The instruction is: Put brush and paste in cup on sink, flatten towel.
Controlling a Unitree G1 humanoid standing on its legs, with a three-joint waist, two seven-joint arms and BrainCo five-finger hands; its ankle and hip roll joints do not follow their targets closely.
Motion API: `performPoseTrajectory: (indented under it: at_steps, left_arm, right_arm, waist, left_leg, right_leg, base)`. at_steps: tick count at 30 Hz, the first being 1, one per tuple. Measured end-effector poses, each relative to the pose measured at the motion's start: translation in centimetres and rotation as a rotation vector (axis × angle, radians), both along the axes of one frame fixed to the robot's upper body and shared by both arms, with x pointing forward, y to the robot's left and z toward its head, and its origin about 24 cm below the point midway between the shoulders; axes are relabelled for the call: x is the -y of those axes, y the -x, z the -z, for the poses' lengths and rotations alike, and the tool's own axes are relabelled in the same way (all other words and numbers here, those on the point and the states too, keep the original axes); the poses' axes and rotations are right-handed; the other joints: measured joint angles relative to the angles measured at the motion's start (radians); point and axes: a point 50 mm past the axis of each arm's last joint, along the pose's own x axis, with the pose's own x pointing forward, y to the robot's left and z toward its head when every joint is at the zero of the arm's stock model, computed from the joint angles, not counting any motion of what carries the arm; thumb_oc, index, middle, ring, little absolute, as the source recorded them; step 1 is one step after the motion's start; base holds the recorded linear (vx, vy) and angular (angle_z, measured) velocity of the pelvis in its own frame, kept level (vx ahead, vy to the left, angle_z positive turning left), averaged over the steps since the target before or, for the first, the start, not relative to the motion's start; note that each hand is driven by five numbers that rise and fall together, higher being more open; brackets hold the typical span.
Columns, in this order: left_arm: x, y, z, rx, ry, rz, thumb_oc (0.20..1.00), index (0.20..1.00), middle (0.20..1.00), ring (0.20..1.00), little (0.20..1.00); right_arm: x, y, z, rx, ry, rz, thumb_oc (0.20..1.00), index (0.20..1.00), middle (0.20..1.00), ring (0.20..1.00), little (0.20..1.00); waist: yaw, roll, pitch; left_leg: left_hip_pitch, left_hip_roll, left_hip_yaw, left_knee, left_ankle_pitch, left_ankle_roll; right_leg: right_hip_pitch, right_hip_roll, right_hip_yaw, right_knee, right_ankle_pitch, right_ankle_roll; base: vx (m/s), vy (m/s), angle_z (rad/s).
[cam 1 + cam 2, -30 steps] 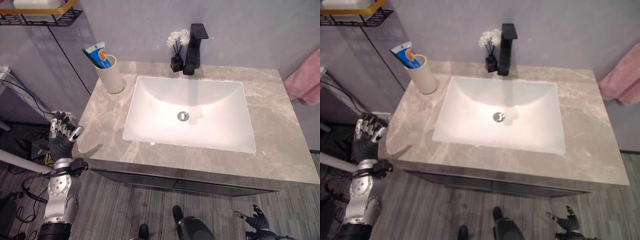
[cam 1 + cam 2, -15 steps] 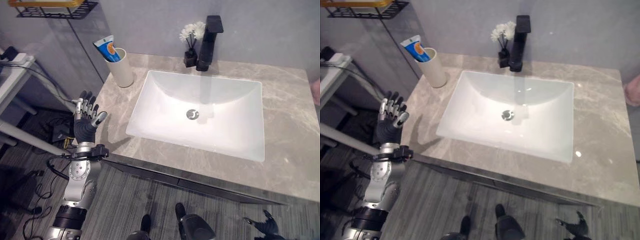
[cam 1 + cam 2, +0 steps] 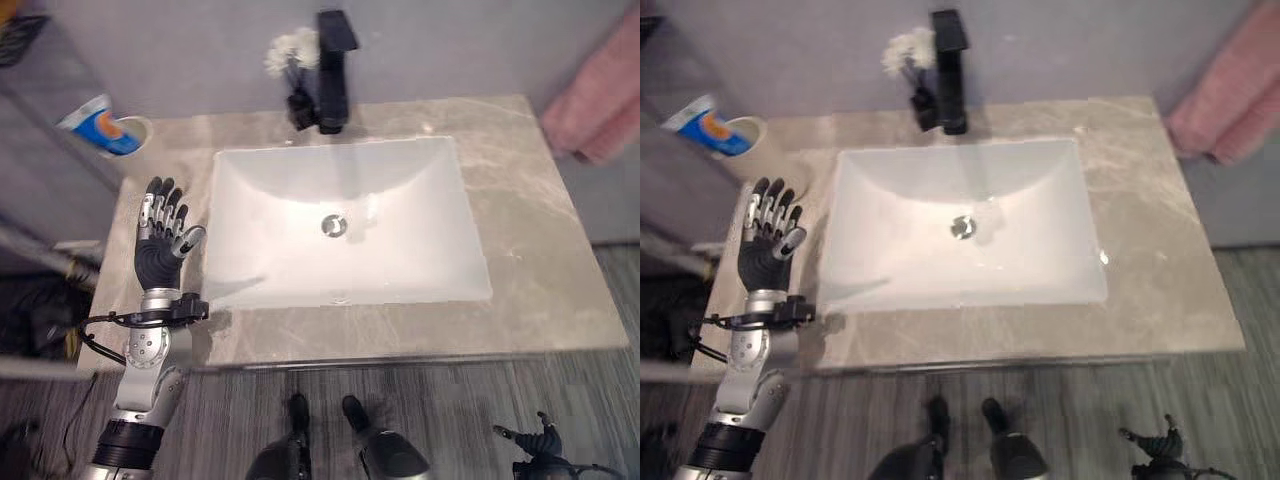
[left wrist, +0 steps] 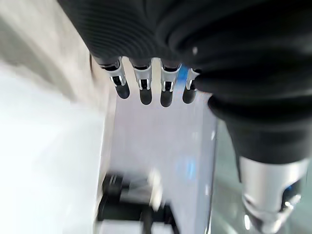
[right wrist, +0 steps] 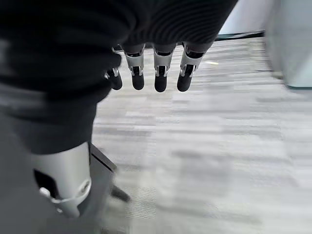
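Since half a second ago the camera is being swung rightward, and the left robot hand is being moved level over the tabletop's left edge — fingers straight, nothing held. The right robot hand is hanging relaxed and empty. Paste is sitting in the cup at the far-left corner. The pink towel — soft, limp — is probably best being smoothed by its edges.
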Motion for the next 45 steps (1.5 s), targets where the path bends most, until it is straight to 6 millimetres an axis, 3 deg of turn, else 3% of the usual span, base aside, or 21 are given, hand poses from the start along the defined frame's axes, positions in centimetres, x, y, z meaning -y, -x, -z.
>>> performPoseTrajectory:
  at_steps: [2, 3, 4, 6, 9, 13, 18, 25, 26, 27, 29, 39, 45]
  left_arm:
    - [-0.6, 0.2, -0.5, 0.022, 0.003, -0.023, 1.0, 1.0, 1.0, 1.0, 1.0]
    - [-2.5, 1.1, -1.3, 0.052, -0.03, -0.094, 1.0, 1.0, 1.0, 1.0, 1.0]
    - [-2.9, 1.2, -1.6, 0.062, -0.035, -0.109, 1.0, 1.0, 1.0, 1.0, 1.0]
    - [-2.3, 0.7, -1.7, 0.067, -0.025, -0.094, 1.0, 1.0, 1.0, 1.0, 1.0]
    - [-3.0, 1.5, -1.6, 0.076, -0.022, -0.123, 1.0, 1.0, 1.0, 1.0, 1.0]
    - [-3.4, 2.7, -0.2, 0.019, -0.028, -0.137, 1.0, 1.0, 1.0, 1.0, 1.0]
    - [-4.5, 4.1, 1.2, -0.041, -0.039, -0.193, 1.0, 1.0, 1.0, 1.0, 1.0]
    - [-5.3, 5.5, 2.4, -0.108, -0.085, -0.242, 1.0, 1.0, 1.0, 1.0, 1.0]
    - [-5.4, 5.6, 2.4, -0.112, -0.087, -0.243, 0.9, 0.9, 0.9, 0.9, 0.9]
    - [-5.5, 6.2, 3.0, -0.153, -0.099, -0.243, 0.407, 0.407, 0.407, 0.407, 0.407]
    - [-5.7, 6.7, 3.6, -0.182, -0.107, -0.242, 0.2, 0.2, 0.2, 0.2, 0.2]
    - [-6.3, 8.6, 5.6, -0.322, -0.144, -0.226, 0.2, 0.2, 0.2, 0.2, 0.2]
    - [-6.8, 9.0, 5.4, -0.334, -0.178, -0.217, 0.2, 0.2, 0.2, 0.2, 0.2]
  right_arm:
    - [-1.2, -0.8, 0.0, 0.0, -0.001, -0.097, 1.0, 1.0, 1.0, 1.0, 1.0]
    - [-3.8, -3.6, -0.4, 0.034, -0.013, -0.263, 1.0, 1.0, 1.0, 1.0, 1.0]
    - [-4.4, -3.7, -0.4, 0.038, -0.018, -0.303, 1.0, 1.0, 1.0, 1.0, 1.0]
    - [-4.9, -2.9, 0.2, 0.01, -0.025, -0.329, 1.0, 1.0, 1.0, 1.0, 1.0]
    - [-5.1, -2.0, 1.0, -0.055, -0.023, -0.355, 1.0, 1.0, 1.0, 1.0, 1.0]
    - [-4.5, -1.1, 1.4, -0.101, -0.01, -0.336, 1.0, 1.0, 1.0, 1.0, 1.0]
    - [-2.7, 1.1, 1.8, -0.135, -0.029, -0.176, 1.0, 1.0, 1.0, 1.0, 1.0]
    - [-2.6, 2.1, 2.1, -0.155, -0.039, -0.159, 1.0, 1.0, 1.0, 1.0, 1.0]
    - [-2.6, 2.3, 2.1, -0.161, -0.04, -0.161, 1.0, 1.0, 1.0, 1.0, 1.0]
    - [-2.7, 3.0, 2.3, -0.182, -0.044, -0.165, 1.0, 1.0, 1.0, 1.0, 1.0]
    - [-2.8, 3.3, 2.5, -0.2, -0.049, -0.176, 1.0, 1.0, 1.0, 1.0, 1.0]
    - [-2.9, 1.5, 1.8, -0.148, -0.056, -0.221, 1.0, 1.0, 1.0, 1.0, 1.0]
    - [-2.6, 0.3, 1.3, -0.129, -0.041, -0.262, 1.0, 1.0, 1.0, 1.0, 1.0]
  waist:
    - [0.017, -0.013, 0.01]
    - [0.047, -0.051, 0.039]
    - [0.066, -0.058, 0.047]
    - [0.012, -0.055, 0.048]
    - [0.057, -0.079, 0.037]
    - [0.067, -0.079, 0.026]
    - [0.068, -0.09, -0.056]
    - [0.071, -0.067, -0.089]
    - [0.069, -0.064, -0.092]
    - [0.078, -0.051, -0.105]
    - [0.084, -0.04, -0.111]
    - [0.123, -0.021, -0.117]
    - [0.151, 0.0, -0.129]
  left_leg:
    - [0.0, -0.015, 0.042, 0.01, -0.009, 0.009]
    - [0.004, -0.012, 0.119, 0.035, -0.031, 0.006]
    - [0.008, -0.011, 0.132, 0.036, -0.035, 0.003]
    - [0.016, -0.035, 0.046, 0.049, -0.048, -0.006]
    - [0.046, -0.043, 0.064, 0.042, -0.054, -0.011]
    - [0.083, -0.015, 0.062, 0.034, -0.058, -0.018]
    - [0.088, 0.019, 0.062, 0.019, -0.059, -0.037]
    - [0.101, 0.027, 0.043, -0.012, -0.044, -0.052]
    - [0.102, 0.027, 0.04, -0.015, -0.044, -0.052]
    - [0.099, 0.027, 0.032, -0.036, -0.034, -0.055]
    - [0.097, 0.028, 0.025, -0.041, -0.027, -0.055]
    - [0.082, 0.028, -0.038, -0.041, -0.011, -0.064]
    - [0.049, 0.03, -0.088, -0.046, -0.009, -0.073]
  right_leg:
    - [-0.026, -0.048, -0.052, 0.007, 0.009, 0.023]
    - [-0.084, -0.146, -0.358, 0.058, 0.026, 0.057]
    - [-0.095, -0.178, -0.467, 0.065, 0.029, 0.049]
    - [0.023, -0.169, -0.375, -0.018, 0.073, 0.078]
    - [0.084, -0.174, -0.353, -0.069, 0.051, 0.092]
    - [0.139, -0.145, -0.355, -0.116, 0.066, 0.091]
    - [0.152, -0.11, -0.355, -0.147, 0.077, 0.072]
    - [0.159, -0.098, -0.368, -0.147, 0.07, 0.062]
    - [0.158, -0.097, -0.37, -0.147, 0.07, 0.061]
    - [0.151, -0.096, -0.377, -0.147, 0.068, 0.058]
    - [0.149, -0.095, -0.387, -0.147, 0.067, 0.057]
    - [0.164, -0.091, -0.447, -0.147, 0.057, 0.047]
    - [0.161, -0.087, -0.496, -0.147, 0.05, 0.04]
  base:
    - [-0.11, 0.028, -1.3]
    - [-0.03, -0.032, -1.4]
    - [0.05, 0.016, -0.98]
    - [0.07, 0.026, 0.57]
    - [0.08, -0.002, 0.05]
    - [0.08, -0.052, -0.04]
    - [0.06, -0.041, -0.04]
    - [0.01, -0.016, 0.04]
    - [0.01, -0.009, 0.14]
    - [0.01, -0.01, 0.12]
    - [0.01, -0.014, 0.15]
    - [0.0, -0.019, 0.18]
    - [0.0, -0.022, 0.25]
